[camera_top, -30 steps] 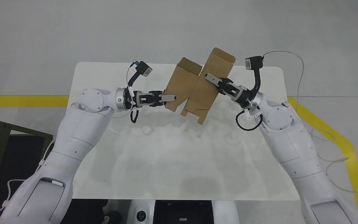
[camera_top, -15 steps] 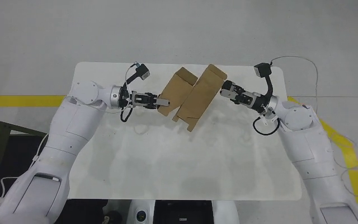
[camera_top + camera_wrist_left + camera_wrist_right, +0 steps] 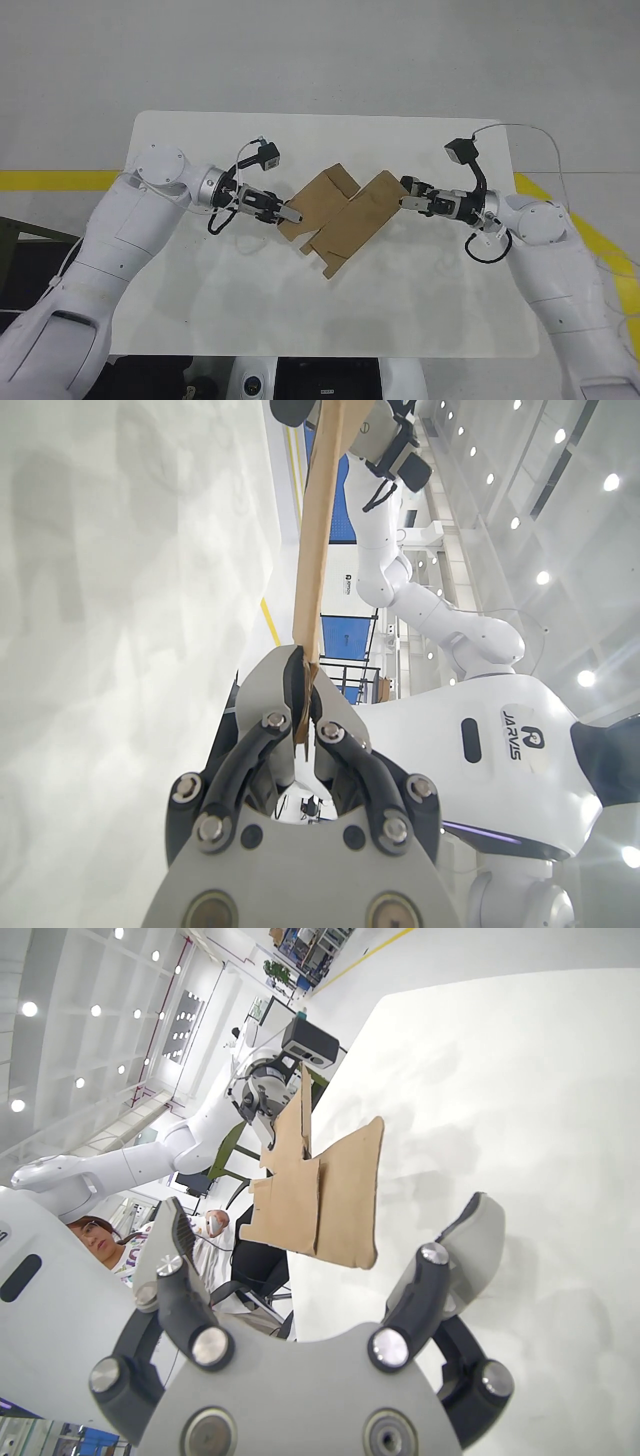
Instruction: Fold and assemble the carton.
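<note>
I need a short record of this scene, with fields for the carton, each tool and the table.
carton: brown cardboard, flat, not yet folded
left tool: shut on one edge of the carton
right tool: open, at the opposite edge of the carton, not gripping it
table: white; the carton is over its middle
contact of carton and table: none, the carton is held up in the air
task state: carton not assembled
</note>
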{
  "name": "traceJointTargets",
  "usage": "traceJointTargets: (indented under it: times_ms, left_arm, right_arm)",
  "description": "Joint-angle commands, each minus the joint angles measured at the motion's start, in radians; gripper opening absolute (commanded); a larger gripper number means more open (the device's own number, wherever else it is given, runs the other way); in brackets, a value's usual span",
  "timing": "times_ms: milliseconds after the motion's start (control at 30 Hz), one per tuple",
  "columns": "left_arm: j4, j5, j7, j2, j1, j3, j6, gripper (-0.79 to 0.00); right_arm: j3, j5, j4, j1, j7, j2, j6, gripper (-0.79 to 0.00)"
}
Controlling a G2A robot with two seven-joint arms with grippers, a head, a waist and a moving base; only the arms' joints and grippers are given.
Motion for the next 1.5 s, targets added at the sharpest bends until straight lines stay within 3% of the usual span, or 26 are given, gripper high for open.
traceJointTargets:
  times_ms: [0,533,667,700,733,900,1200,1267,1333,1367,1467]
  left_arm:
    - [0.001,-0.015,0.000,0.011,-0.009,0.020,-0.006,-0.785]
    - [0.002,-0.101,0.000,0.062,-0.080,0.154,-0.069,-0.785]
    - [-0.001,-0.117,0.000,0.068,-0.093,0.175,-0.070,-0.785]
    - [-0.002,-0.119,0.000,0.069,-0.095,0.179,-0.070,-0.785]
    - [-0.003,-0.120,0.000,0.070,-0.097,0.183,-0.070,-0.785]
    - [-0.006,-0.131,0.000,0.076,-0.105,0.198,-0.070,-0.785]
    - [0.007,-0.127,0.000,0.073,-0.114,0.205,-0.070,-0.785]
    - [0.008,-0.120,0.000,0.071,-0.116,0.204,-0.070,-0.785]
    - [0.004,-0.106,0.002,0.070,-0.118,0.204,-0.072,-0.431]
    - [0.004,-0.105,0.003,0.070,-0.118,0.203,-0.073,0.000]
    - [0.026,-0.113,0.027,0.068,-0.120,0.189,-0.097,0.000]
  right_arm:
    - [-0.011,0.002,-0.009,-0.002,0.010,0.004,0.010,0.000]
    - [-0.104,-0.001,0.004,0.028,0.001,0.030,0.001,-0.003]
    - [-0.127,0.004,0.026,0.042,-0.011,0.028,-0.011,-0.160]
    - [-0.131,0.007,0.030,0.044,-0.013,0.028,-0.013,-0.323]
    - [-0.135,0.010,0.034,0.046,-0.015,0.027,-0.015,-0.409]
    - [-0.151,0.019,0.039,0.053,-0.018,0.027,-0.018,-0.634]
    - [-0.168,0.033,0.043,0.059,-0.025,0.033,-0.025,-0.785]
    - [-0.170,0.036,0.044,0.061,-0.027,0.034,-0.027,-0.785]
    - [-0.171,0.042,0.047,0.061,-0.029,0.036,-0.029,-0.785]
    - [-0.170,0.045,0.050,0.061,-0.031,0.037,-0.031,-0.785]
    - [-0.163,0.050,0.060,0.061,-0.039,0.039,-0.039,-0.785]
